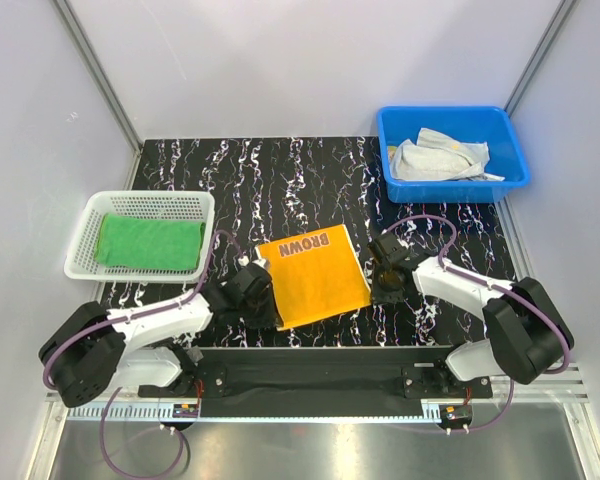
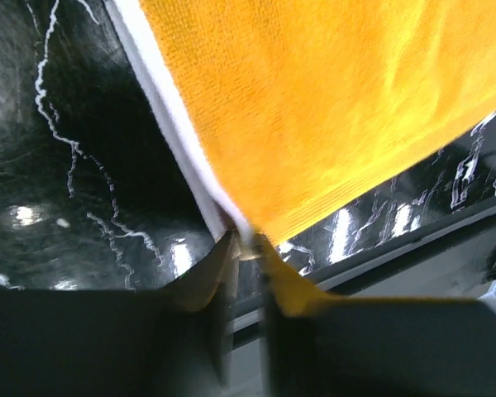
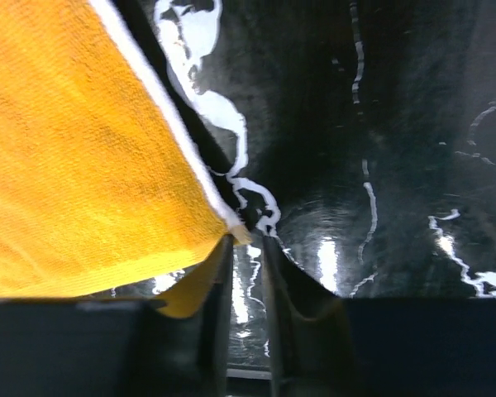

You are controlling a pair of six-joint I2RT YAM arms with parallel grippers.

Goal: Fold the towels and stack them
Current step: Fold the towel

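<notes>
Two sets of jaws sit at the near corners of the orange-yellow towel point(image 1: 315, 275). The left gripper point(image 2: 246, 240) is a slit apart with the corner at its tips, pinched or not I cannot tell. The right gripper point(image 3: 248, 241) is slightly parted, the corner just beside it. That towel looks folded once on the table point(image 1: 280, 170). One green towel point(image 1: 148, 243) lies folded in the white basket point(image 1: 150, 196), and crumpled pale towels point(image 1: 440, 157) wait in the blue bin point(image 1: 450, 112), so most is left

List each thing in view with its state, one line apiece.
Orange-yellow towel: folded, flat on the table, BROWN lettering up.
Green towel: folded, in the white basket.
Pale towels: crumpled in the blue bin.
Left gripper: at the orange-yellow towel's corner, grip unclear.
Right gripper: slightly open beside that towel's other corner.
</notes>
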